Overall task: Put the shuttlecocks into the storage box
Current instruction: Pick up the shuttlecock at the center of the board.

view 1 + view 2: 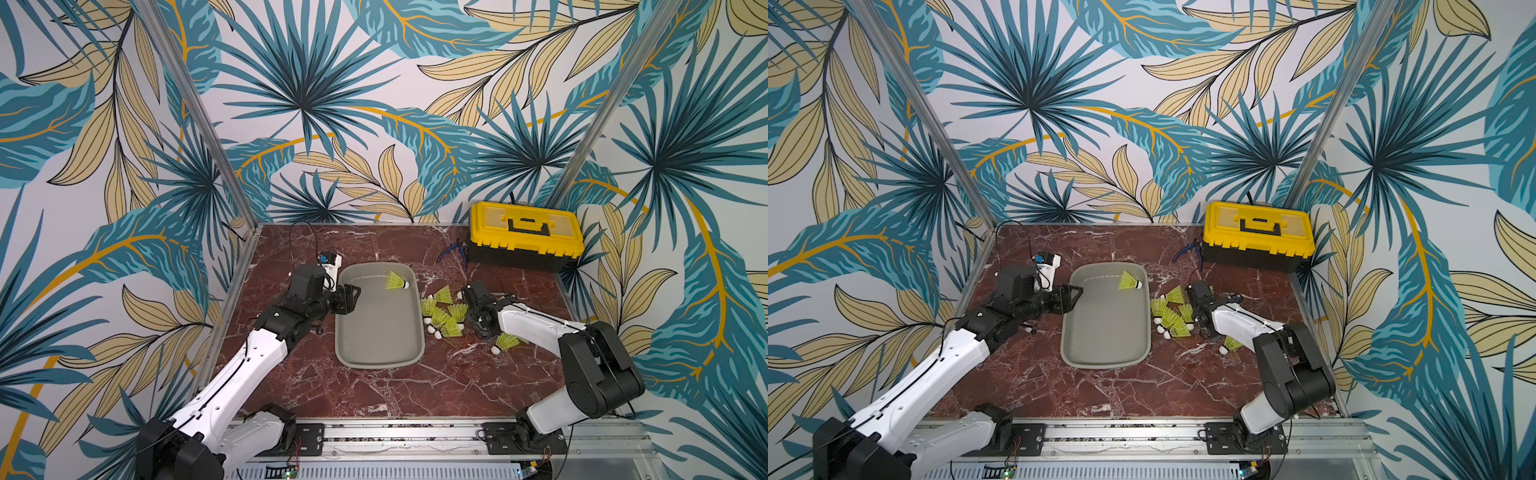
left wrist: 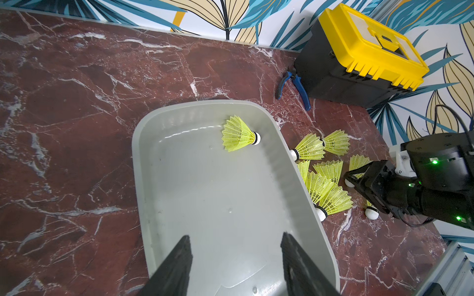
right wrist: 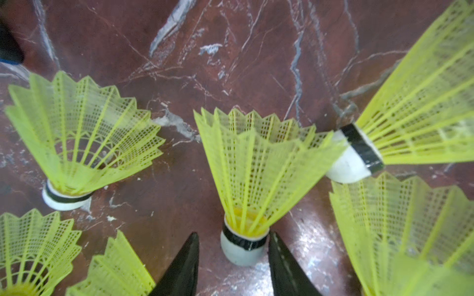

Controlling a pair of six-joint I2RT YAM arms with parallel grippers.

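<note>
One neon yellow-green shuttlecock (image 1: 397,281) (image 2: 238,137) lies in the far end of the grey storage box (image 1: 374,332) (image 1: 1104,336) (image 2: 205,194). Over the box's left rim my left gripper (image 1: 353,297) (image 2: 234,237) hangs open and empty. Several more shuttlecocks (image 1: 440,316) (image 1: 1169,318) lie in a cluster on the marble just right of the box. Another shuttlecock (image 1: 505,343) lies beside the right forearm. My right gripper (image 1: 468,313) (image 3: 234,232) is low at the cluster, open. Its jaws straddle the white tip of one shuttlecock (image 3: 256,166), with a gap on one side.
A yellow-lidded black toolbox (image 1: 525,232) stands in the far right corner, with blue-handled pliers (image 1: 453,251) on the marble beside it. Patterned walls close in the table on three sides, and a metal rail runs along the front edge.
</note>
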